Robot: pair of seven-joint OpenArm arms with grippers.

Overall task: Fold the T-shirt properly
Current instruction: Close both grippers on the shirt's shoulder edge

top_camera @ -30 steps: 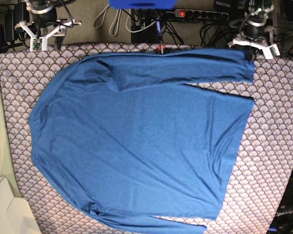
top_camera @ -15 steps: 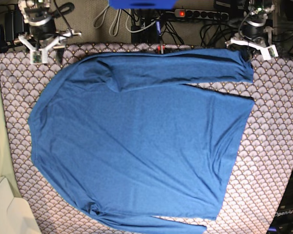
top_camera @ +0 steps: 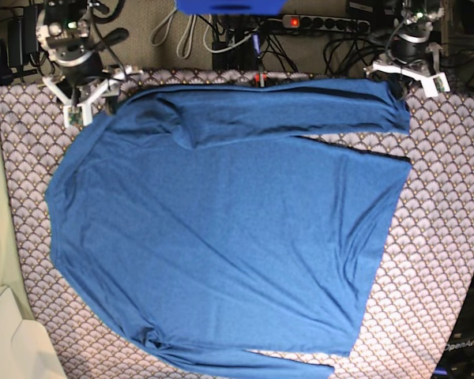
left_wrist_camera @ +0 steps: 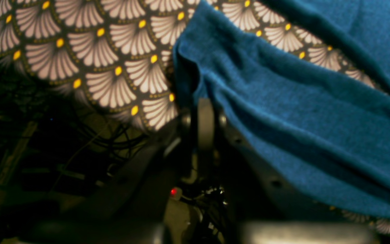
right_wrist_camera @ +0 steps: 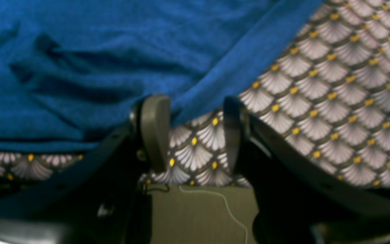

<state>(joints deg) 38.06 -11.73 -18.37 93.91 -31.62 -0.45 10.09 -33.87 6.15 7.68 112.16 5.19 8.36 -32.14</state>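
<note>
Here, T-shirt [top_camera: 221,229] spread on patterned cloth [top_camera: 442,237].

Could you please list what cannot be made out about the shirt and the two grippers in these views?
- T-shirt: the lower sleeve is cut off by the base view's bottom edge.
- Left gripper: blurred in the left wrist view; whether it pinches the cuff is unclear.
- Right gripper: open beside the shirt's edge; contact unclear.

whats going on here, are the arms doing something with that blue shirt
A two-armed robot is starting to fold a large plain blue long-sleeved knit shirt, spread flat on a grey-white scallop-patterned cloth. The left gripper is shut at the cuff end of the top sleeve; whether it pinches fabric isn't clear. The right gripper is open beside the shirt's shoulder edge, holding nothing. No fold is made yet.
</note>
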